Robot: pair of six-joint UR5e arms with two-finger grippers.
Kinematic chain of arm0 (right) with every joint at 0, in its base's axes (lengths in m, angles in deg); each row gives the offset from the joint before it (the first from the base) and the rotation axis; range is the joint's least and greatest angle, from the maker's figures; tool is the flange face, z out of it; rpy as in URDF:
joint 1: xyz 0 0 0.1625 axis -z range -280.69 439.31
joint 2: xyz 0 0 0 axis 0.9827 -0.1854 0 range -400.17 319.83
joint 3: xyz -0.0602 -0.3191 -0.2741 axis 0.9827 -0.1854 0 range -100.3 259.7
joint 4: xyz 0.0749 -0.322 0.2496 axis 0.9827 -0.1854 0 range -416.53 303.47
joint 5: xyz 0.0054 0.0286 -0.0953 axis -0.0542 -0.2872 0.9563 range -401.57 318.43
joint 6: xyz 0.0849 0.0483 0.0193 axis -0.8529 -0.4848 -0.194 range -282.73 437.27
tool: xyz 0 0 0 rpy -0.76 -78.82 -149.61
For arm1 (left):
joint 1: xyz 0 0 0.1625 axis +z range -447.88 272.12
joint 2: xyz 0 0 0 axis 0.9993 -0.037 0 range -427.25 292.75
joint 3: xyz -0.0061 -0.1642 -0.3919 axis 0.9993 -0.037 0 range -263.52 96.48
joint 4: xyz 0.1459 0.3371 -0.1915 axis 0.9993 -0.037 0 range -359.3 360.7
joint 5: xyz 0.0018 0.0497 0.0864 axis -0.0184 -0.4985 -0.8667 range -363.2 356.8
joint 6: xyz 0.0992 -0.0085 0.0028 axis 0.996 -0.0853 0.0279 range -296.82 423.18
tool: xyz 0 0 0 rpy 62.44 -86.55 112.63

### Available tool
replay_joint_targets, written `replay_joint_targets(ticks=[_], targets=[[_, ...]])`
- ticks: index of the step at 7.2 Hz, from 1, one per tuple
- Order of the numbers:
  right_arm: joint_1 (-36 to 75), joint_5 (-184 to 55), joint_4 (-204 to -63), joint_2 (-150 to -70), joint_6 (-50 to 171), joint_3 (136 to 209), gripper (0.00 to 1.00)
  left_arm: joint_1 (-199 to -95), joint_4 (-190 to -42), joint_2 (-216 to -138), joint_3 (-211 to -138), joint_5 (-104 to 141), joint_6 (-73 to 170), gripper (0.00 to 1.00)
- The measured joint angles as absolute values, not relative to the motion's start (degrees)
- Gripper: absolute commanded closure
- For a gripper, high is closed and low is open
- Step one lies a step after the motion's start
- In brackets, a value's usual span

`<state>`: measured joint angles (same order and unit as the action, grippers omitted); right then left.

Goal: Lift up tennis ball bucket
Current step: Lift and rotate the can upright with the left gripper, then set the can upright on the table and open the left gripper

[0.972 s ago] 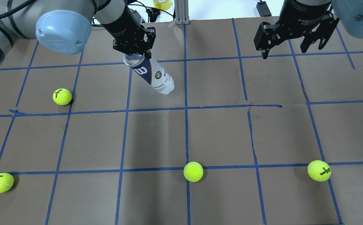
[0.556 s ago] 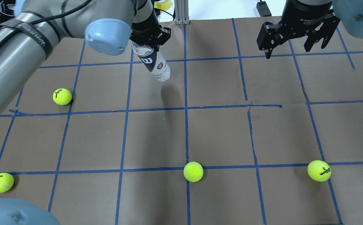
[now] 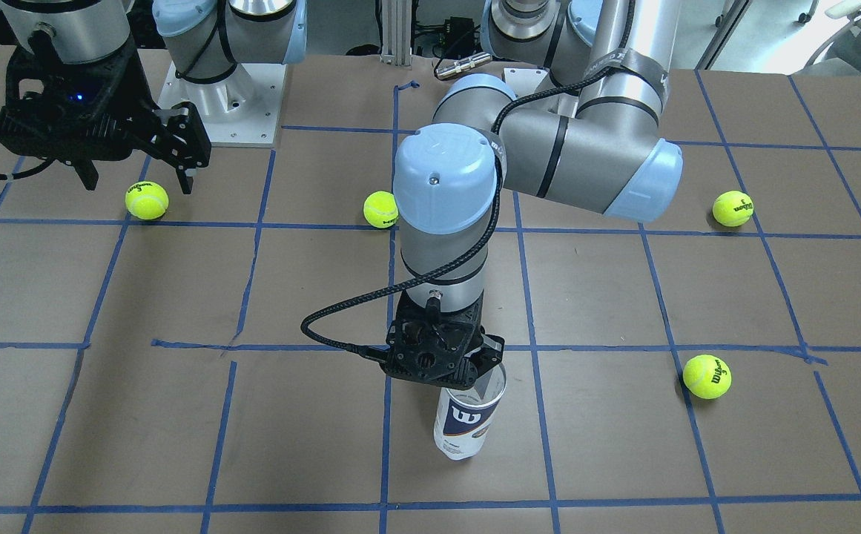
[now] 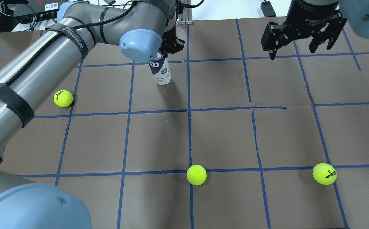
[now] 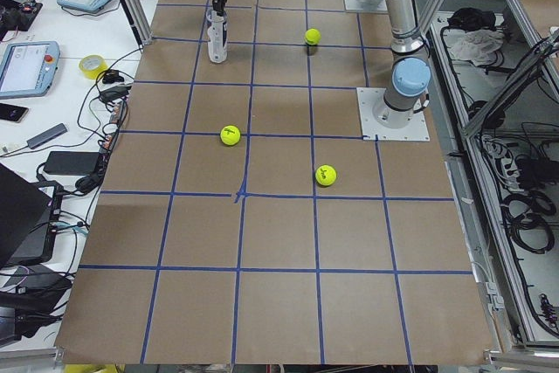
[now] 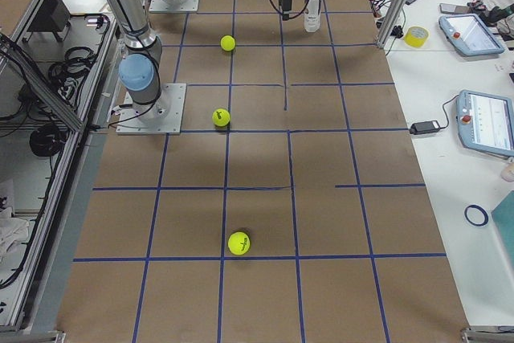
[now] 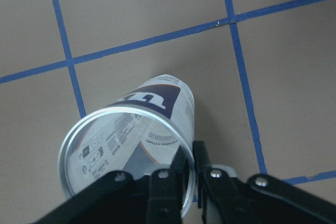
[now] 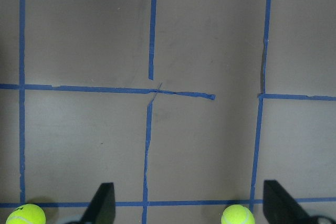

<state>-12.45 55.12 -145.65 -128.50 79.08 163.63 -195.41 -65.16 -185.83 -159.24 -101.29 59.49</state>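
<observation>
The tennis ball bucket (image 3: 466,424) is a clear can with a white and navy Wilson label, open end up and nearly upright, at the far middle of the table (image 4: 161,71). My left gripper (image 3: 488,365) is shut on its rim, one finger inside and one outside, as the left wrist view shows (image 7: 187,169). I cannot tell whether the can's base touches the brown paper. In the overhead view my left arm's wrist hides part of that gripper. My right gripper (image 4: 298,52) hangs open and empty at the far right, well away from the bucket (image 7: 152,124).
Several yellow-green tennis balls lie on the brown, blue-taped table, among them one at the left (image 4: 63,98), one at the near middle (image 4: 196,174) and one at the near right (image 4: 324,173). A tape roll (image 5: 90,65) and tablets lie on the side bench.
My left arm has swung out over the table and carried the bucket a little farther away. The bucket has gone from a strong tilt to nearly upright. The right gripper has stayed put.
</observation>
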Motion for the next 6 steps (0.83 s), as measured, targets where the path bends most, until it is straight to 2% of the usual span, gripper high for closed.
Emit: replay_joint_targets(ticks=[1,2,6], targets=[[-12.5,55.1,-145.6,-128.5,79.1,163.6,0.0,-196.0,-65.2,-185.9,-159.9,-101.4,58.8,0.14],[-12.5,55.1,-145.6,-128.5,79.1,163.6,0.0,-196.2,-65.0,-185.7,-160.9,-101.5,58.4,0.0],[-12.5,54.5,-145.6,-128.5,79.1,163.6,0.0,-196.4,-65.5,-183.7,-161.8,-101.7,58.1,0.0]])
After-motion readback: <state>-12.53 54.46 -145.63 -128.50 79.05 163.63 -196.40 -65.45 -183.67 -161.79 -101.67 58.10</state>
